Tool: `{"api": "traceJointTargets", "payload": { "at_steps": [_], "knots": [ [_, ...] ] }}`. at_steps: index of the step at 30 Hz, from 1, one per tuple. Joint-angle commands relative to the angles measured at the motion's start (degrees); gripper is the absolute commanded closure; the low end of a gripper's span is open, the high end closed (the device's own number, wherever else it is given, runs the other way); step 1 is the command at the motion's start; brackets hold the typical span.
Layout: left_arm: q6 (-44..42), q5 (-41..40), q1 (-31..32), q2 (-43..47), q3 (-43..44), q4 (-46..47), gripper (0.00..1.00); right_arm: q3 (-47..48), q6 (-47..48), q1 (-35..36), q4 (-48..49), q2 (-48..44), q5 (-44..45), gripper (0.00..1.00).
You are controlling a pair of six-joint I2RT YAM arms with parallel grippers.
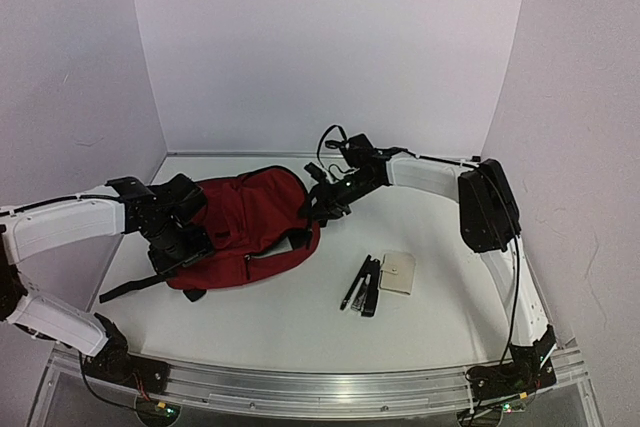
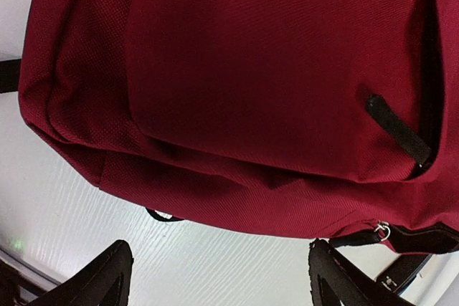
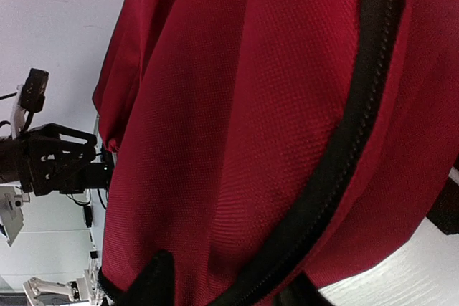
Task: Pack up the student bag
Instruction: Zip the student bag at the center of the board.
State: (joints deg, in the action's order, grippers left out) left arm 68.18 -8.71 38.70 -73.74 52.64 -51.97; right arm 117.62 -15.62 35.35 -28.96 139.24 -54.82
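Top view: the student bag (image 1: 250, 227) lies on the table (image 1: 300, 337). The left gripper (image 1: 178, 245) is at its 9 o'clock and the right gripper (image 1: 320, 205) at its 2 o'clock edge.

Left wrist view: the fingers (image 2: 107, 281) are spread wide and hold nothing, with the bag at 12 o'clock.

Right wrist view: the fingers (image 3: 154, 281) are half-closed with bag fabric between them; whether they grip it cannot be told.

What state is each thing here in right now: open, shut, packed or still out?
Bag: lying flat, zip open at the front.
Left gripper: open, empty, beside the bag.
Right gripper: fingers against the bag; grip unclear.
Pens: lying on the table, unpacked.
Notebook: closed, on the table, unpacked.
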Motion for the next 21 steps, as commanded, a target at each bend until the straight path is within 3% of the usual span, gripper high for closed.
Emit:
{"api": "traceJointTargets", "payload": {
  "at_steps": [1,3,11,17,21],
  "knots": [
    [1.1,-1.1,0.2,-2.5,-1.2,7.1,0.16,0.8,-2.7,-1.9,2.5,-1.5,-3.5,0.96],
    [-0.9,-1.4,-0.4,-4.2,-0.4,9.1,0.16,-1.6,-3.3,-3.1,2.6,-3.1,-4.4,1.0],
    [-12.0,2.9,-9.9,-14.2,4.4,17.6,0.19,-14.2,-2.8,-6.6,3.2,-11.6,-5.5,1.0],
    [-24.4,4.9,-15.5,-27.6,18.0,19.4,0.19,-21.6,-6.7,-6.6,8.1,-15.5,-5.6,1.0],
    [-31.3,8.5,-16.4,-33.0,28.3,19.4,0.2,-26.7,-14.0,-6.6,17.9,-18.5,-4.7,1.0]
  ]
}}
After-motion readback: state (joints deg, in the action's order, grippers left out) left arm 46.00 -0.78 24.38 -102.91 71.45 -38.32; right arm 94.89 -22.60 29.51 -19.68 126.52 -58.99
